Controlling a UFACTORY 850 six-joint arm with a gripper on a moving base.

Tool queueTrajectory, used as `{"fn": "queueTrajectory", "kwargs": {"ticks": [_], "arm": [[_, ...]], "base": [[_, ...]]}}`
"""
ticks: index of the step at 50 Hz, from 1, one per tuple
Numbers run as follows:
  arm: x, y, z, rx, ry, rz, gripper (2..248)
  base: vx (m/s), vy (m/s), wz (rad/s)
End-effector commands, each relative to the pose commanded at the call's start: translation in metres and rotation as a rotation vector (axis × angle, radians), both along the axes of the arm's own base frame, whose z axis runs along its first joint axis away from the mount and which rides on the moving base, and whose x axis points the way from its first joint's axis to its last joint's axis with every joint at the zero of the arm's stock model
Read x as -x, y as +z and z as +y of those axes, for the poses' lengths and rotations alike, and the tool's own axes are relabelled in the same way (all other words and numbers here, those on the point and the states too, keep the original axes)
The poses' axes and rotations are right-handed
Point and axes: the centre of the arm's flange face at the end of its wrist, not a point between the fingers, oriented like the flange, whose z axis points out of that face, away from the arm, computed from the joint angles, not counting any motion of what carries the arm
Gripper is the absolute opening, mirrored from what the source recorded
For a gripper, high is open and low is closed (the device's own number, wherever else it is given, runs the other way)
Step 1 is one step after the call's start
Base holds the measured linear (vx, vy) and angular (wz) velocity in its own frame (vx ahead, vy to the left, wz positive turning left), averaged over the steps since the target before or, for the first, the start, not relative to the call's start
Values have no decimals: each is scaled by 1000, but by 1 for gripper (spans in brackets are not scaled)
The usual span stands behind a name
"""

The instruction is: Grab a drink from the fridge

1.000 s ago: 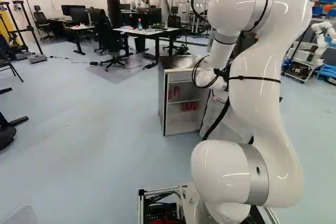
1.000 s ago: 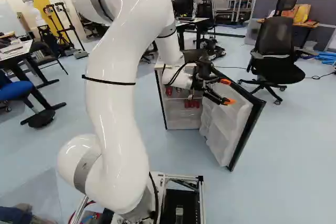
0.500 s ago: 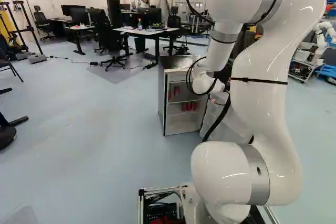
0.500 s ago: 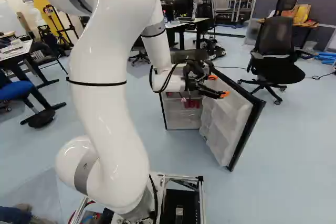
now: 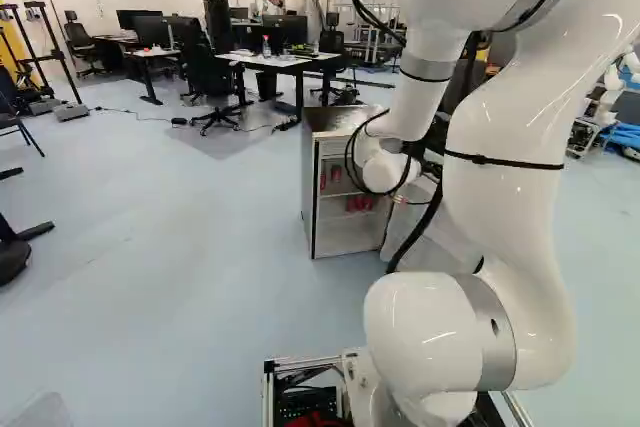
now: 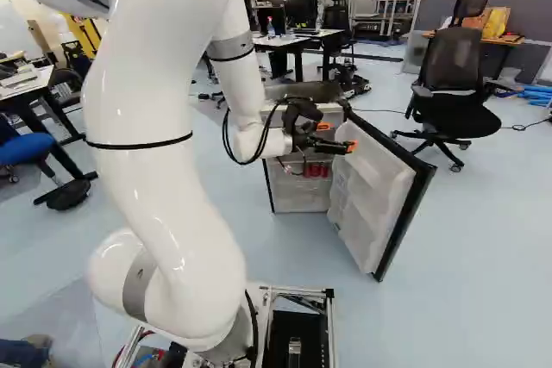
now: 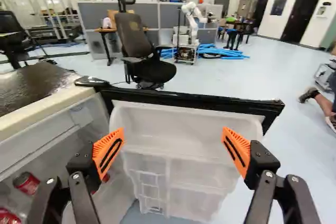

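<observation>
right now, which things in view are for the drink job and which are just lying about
For the job:
- fridge
- its open door
- red cans inside, likely the drinks
- gripper, open and empty

Just lying about:
- black office chair
- blue tubes on the floor
- blue chair
- another robot

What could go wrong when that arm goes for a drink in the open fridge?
The open gripper faces the fridge door, not the red cans off to one side, so pushing straight ahead could bump the door's shelves. Swinging toward the cans, a finger might catch the fridge. Several cans stand close together, so grabbing one could knock its neighbours over.
</observation>
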Motion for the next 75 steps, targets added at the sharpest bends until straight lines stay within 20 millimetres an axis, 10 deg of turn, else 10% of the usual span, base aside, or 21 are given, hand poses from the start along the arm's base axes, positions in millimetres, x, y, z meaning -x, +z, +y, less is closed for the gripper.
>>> {"fn": "queueTrajectory", "kwargs": {"ticks": [75], "arm": [[-48,-38,43,8,769,252,247]], "base": [[0,0,0]]}}
